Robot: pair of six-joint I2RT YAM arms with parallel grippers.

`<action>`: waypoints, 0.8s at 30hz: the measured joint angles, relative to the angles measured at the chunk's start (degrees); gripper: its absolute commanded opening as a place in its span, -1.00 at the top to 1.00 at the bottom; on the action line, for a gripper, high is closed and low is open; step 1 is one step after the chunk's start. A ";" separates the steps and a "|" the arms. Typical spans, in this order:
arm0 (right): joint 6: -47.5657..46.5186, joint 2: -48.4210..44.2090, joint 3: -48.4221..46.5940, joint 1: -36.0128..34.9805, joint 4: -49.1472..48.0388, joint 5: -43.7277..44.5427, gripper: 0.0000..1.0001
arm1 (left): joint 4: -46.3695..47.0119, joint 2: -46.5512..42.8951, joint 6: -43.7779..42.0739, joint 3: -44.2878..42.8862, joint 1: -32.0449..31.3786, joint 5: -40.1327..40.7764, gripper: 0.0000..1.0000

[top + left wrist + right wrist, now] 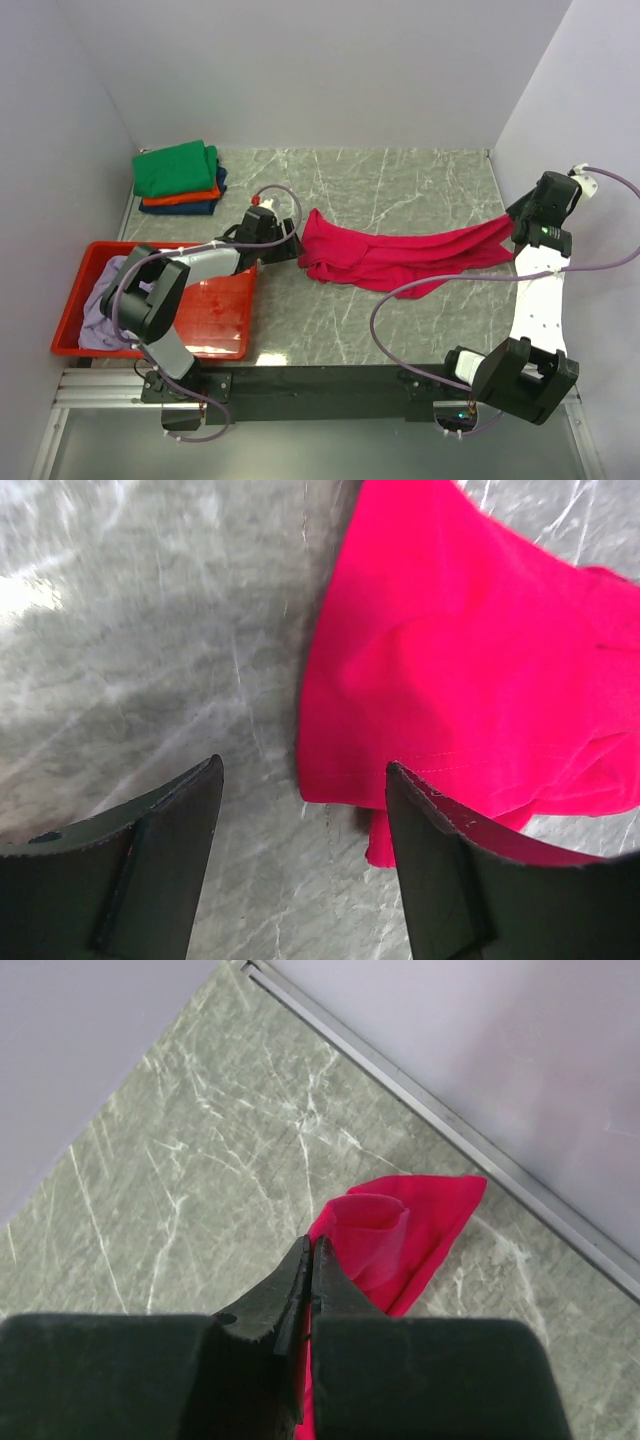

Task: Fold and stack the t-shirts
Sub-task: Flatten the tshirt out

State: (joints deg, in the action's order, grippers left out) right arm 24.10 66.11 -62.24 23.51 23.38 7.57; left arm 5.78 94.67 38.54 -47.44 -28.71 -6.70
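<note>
the crimson-pink t-shirt [385, 255] lies stretched across the middle of the bench [400, 185], bunched at its left end and drawn out in a long strip toward the right. the right gripper [522, 222] is closed tight on the right end of this shirt. in the right wrist view its jaws are pressed together with a fold of the pink cloth pinched between them, and a corner of cloth comes out beyond the tips. this end is raised high above the bench, near the right wall. the left gripper [292, 240] is at the left end of the shirt, low over the bench. its jaws stand wide apart and hold nothing. in the left wrist view the edge of the shirt lies just ahead of the two fingers [150, 860], and one finger seems to be over the cloth, but i cannot tell if it touches. at the far left of the bench is a folded stack: the green t-shirt [178, 168] on top, the orange t-shirt [180, 197] under it, the dark blue t-shirt [188, 209] at the bottom. the red tray [215, 320] sits at the near left, and the pale lavender t-shirt [105, 310] lies crumpled inside it.
</note>
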 measured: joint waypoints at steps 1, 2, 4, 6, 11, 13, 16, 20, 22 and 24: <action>0.00 0.00 0.00 0.00 -0.04 -0.20 1.00 | 0.00 0.42 0.09 0.00 -0.24 0.02 -0.44; 0.02 0.00 0.00 0.00 -0.07 -0.37 1.00 | 0.00 0.72 0.11 0.00 -0.57 0.07 -0.44; 0.02 0.00 0.02 0.00 -0.15 -0.79 1.00 | 0.00 1.25 0.13 -0.07 -1.44 0.15 -0.44; 0.00 0.00 0.02 0.00 -0.20 -1.25 1.00 | 0.07 2.12 0.13 -0.31 -2.40 0.57 -0.44; 0.02 -0.04 0.39 0.00 -0.28 -2.08 1.00 | 0.44 2.82 0.26 -0.96 -4.09 1.70 -0.33; 0.02 -0.07 0.76 0.00 -0.28 -2.58 1.00 | 0.44 3.19 0.44 -1.20 -4.57 2.27 -0.14; 0.02 -0.09 0.85 0.00 -0.26 -2.95 1.00 | 0.39 4.09 0.81 -1.68 -4.87 2.91 0.12; 0.02 -0.39 0.87 0.00 -0.28 -3.45 1.00 | 0.00 5.03 1.33 -2.23 -5.05 4.02 0.40; 0.02 -0.63 0.90 0.00 -0.35 -3.80 1.00 | -0.11 5.29 1.49 -2.36 -5.11 4.20 0.71; 0.02 -0.81 0.92 0.00 -0.48 -4.04 1.00 | -0.48 5.57 1.53 -2.43 -5.18 4.52 0.99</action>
State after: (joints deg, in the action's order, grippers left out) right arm 24.12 65.30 -61.32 23.51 22.90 3.53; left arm 5.30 100.25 40.07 -49.87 -33.89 -2.17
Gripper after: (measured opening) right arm 0.010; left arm 0.123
